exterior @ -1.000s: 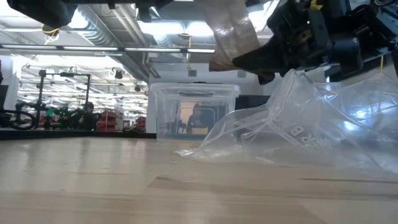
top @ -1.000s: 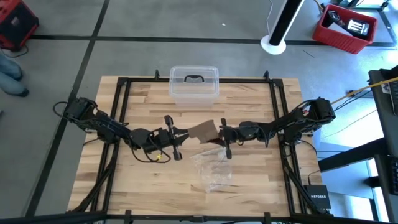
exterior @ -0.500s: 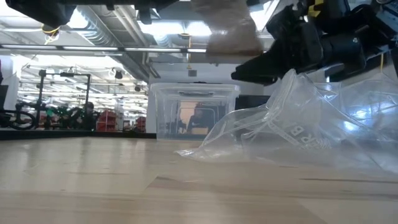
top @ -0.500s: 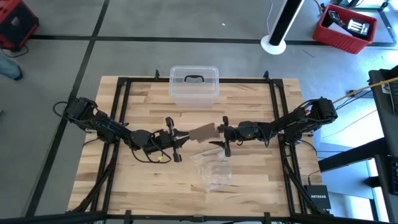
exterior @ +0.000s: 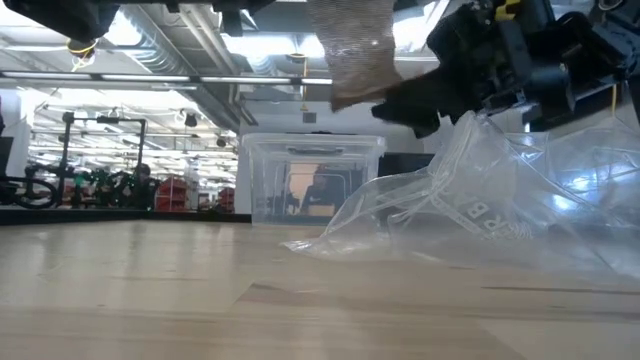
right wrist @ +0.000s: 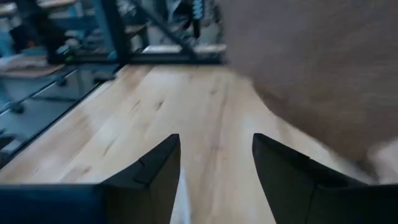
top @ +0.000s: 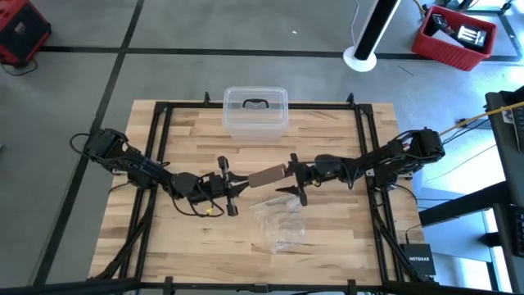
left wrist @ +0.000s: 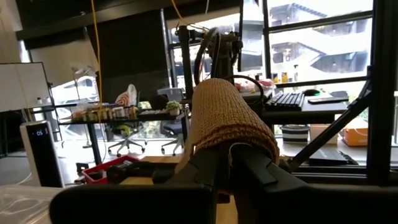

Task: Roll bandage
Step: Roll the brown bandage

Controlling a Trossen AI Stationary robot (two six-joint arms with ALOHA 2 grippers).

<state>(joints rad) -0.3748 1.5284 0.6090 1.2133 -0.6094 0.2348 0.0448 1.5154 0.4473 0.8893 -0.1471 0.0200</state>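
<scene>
Right gripper (top: 293, 174) fingers now released, bandage (top: 266, 175) seemingly pinched in left gripper (top: 233, 187) only, wrist view confirms

Both arms were dark and slim-jointed, with black cables looped at their bases. A yellow wire ran by the left gripper (top: 232, 187). The right gripper (right wrist: 216, 163) had black wedge-shaped fingers.
</scene>
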